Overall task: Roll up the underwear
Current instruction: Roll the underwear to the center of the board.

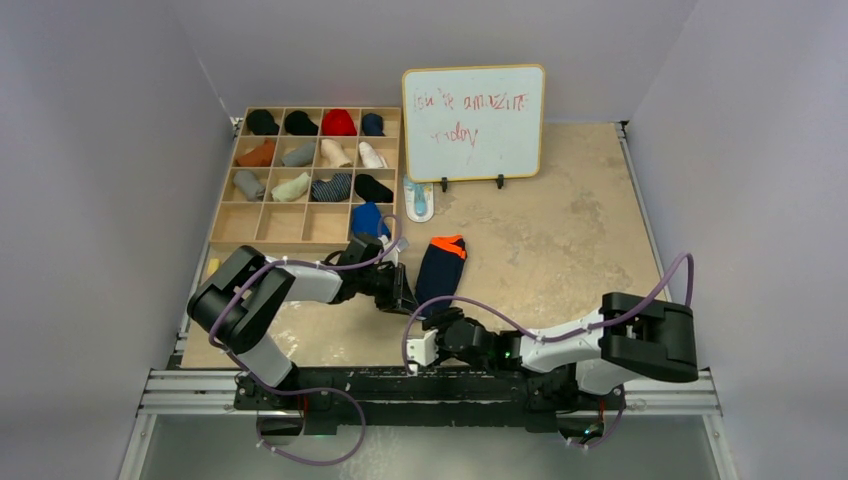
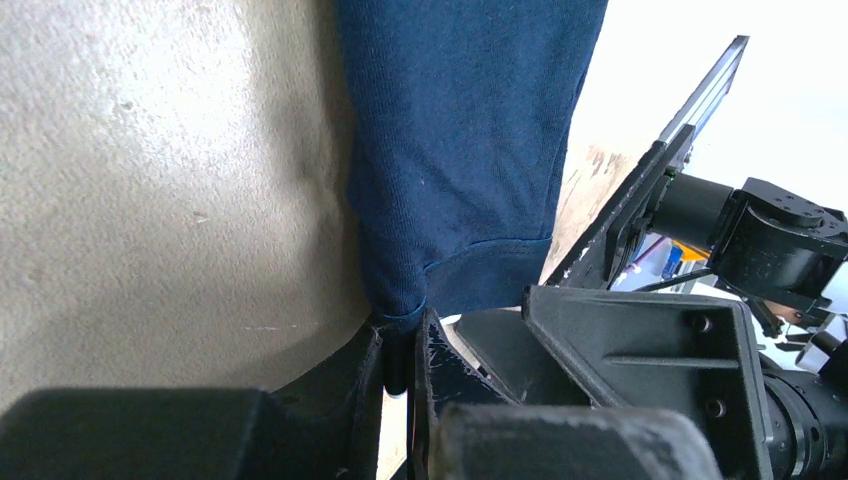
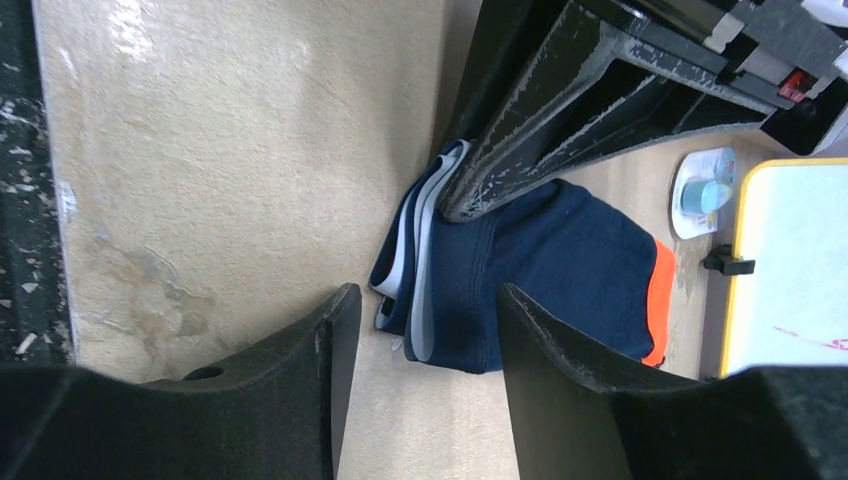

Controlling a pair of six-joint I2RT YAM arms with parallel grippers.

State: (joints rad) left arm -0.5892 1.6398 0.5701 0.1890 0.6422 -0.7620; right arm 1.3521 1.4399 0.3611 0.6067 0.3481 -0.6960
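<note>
The navy underwear (image 1: 441, 268) is laid as a folded strip on the table (image 1: 570, 240), with the orange trim at the far end. Its near corner is pinched in the left gripper (image 2: 405, 350), probably so that it is anchored. The right gripper (image 3: 425, 300) is held with its jaws apart at the near edge, seemingly so that the roll can be started.

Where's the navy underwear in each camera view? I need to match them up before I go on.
Top external: navy underwear mid-frame, orange end farthest from the arms.
Left wrist: fills the upper middle, its corner pinched in the left gripper.
Right wrist: centre right, orange end to the right.
Shared landmark: the left gripper clamped on its edge, visible in all three views.
</note>
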